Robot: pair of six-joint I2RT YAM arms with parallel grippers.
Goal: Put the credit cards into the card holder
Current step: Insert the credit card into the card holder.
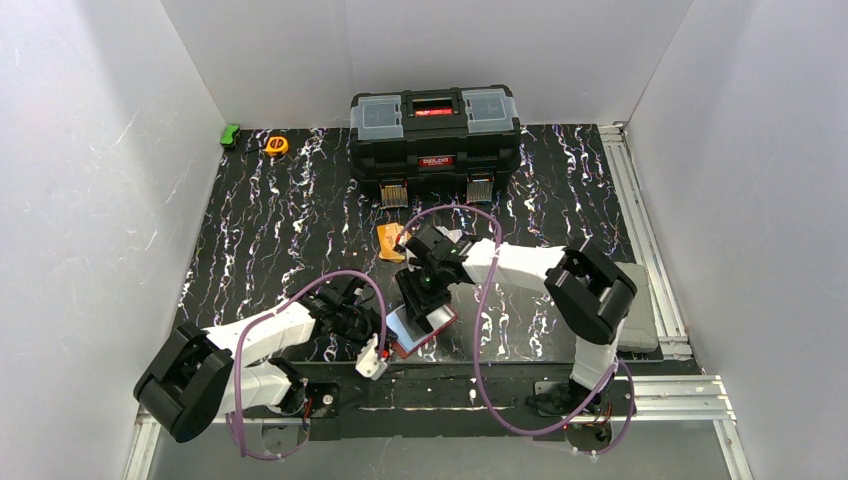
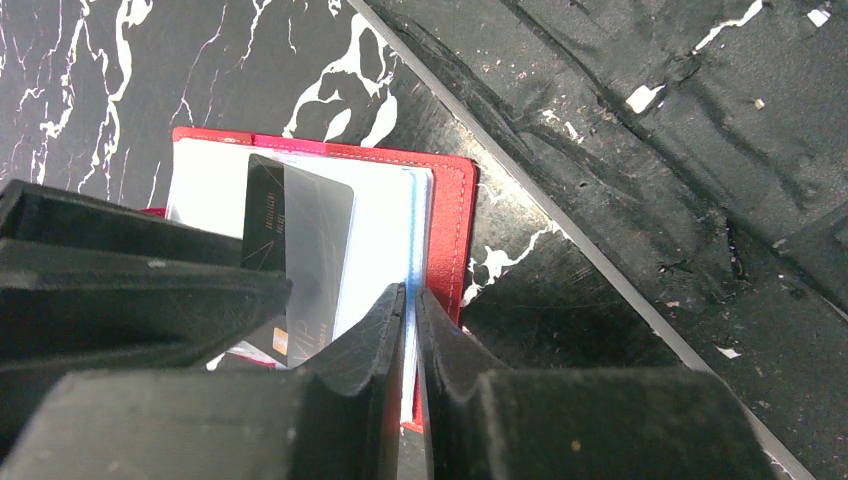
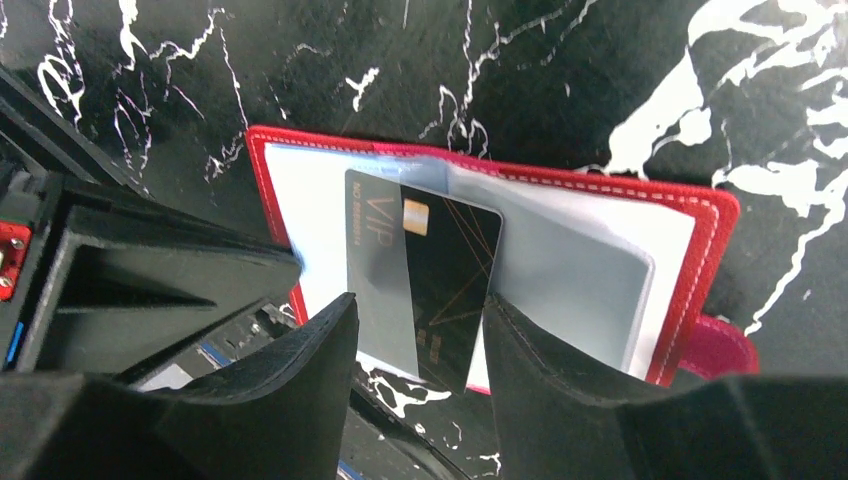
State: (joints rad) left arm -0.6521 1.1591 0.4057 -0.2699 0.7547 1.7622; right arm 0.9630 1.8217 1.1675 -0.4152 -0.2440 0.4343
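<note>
The red card holder (image 1: pixel 432 327) lies open near the table's front edge, its clear pockets up. My left gripper (image 2: pixel 411 300) is shut on the edge of a clear pocket leaf of the card holder (image 2: pixel 452 200). A black credit card (image 3: pixel 450 260) with a gold chip lies tilted on the open card holder (image 3: pixel 705 250), its left half under a clear pocket. My right gripper (image 3: pixel 420 310) is open, its fingers standing on either side of that card's lower end. The black card also shows in the left wrist view (image 2: pixel 265 215). A small pile of orange credit cards (image 1: pixel 390 240) lies further back.
A big black toolbox (image 1: pixel 435 135) stands at the back middle. A yellow tape measure (image 1: pixel 276 145) and a green object (image 1: pixel 230 135) lie at the back left. The table's front edge strip (image 2: pixel 600 260) runs just beside the card holder. White walls enclose the table.
</note>
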